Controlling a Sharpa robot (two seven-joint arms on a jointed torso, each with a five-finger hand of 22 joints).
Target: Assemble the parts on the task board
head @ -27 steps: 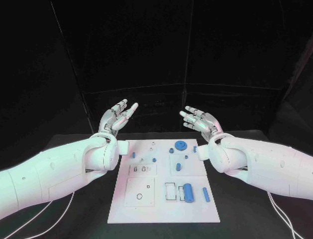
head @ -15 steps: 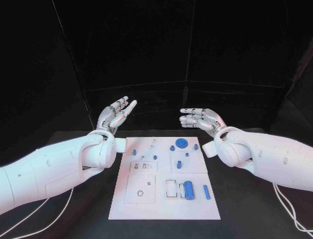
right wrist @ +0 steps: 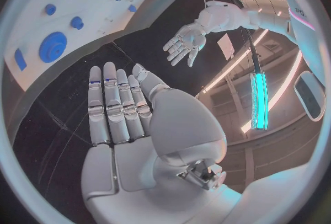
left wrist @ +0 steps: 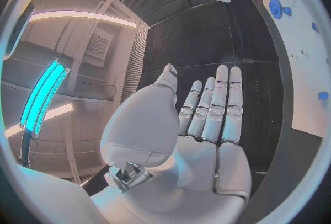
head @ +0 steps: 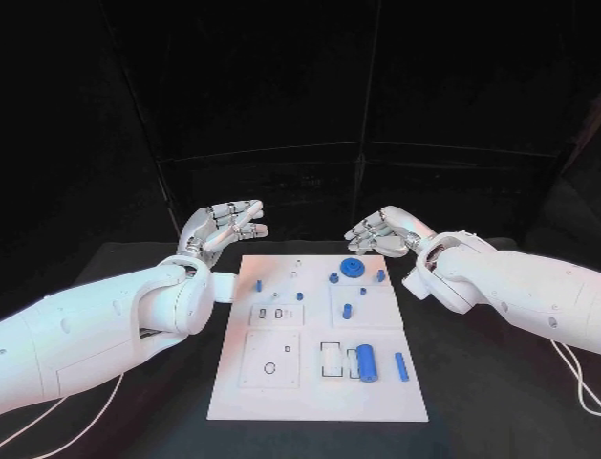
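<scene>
two white arms reach in over the black table (head: 493,402), one from each side, and both hands hang in the air above the far end of the task board (head: 321,382), touching nothing. the left hand (head: 223,226) is held up off the board's far left corner with its fingers apart and nothing in it; from its own wrist the fingers (left wrist: 220,105) lie long and straight, side by side. the right hand (head: 383,232) hovers off the far right corner, fingers bent forward a little, also holding nothing, and its wrist view shows the fingers (right wrist: 113,102) stretched out flat. the white board lies flat in the middle of the table between the two arms. on it, a round blue disc (head: 352,265) sits at the far edge, nearest the right hand, with several small blue pieces scattered just near of it. closer to the near end, a blue cylinder (head: 366,362) lies on its side right of centre, and a slimmer blue peg (head: 400,366) lies just to the right of it, apart from it.
</scene>
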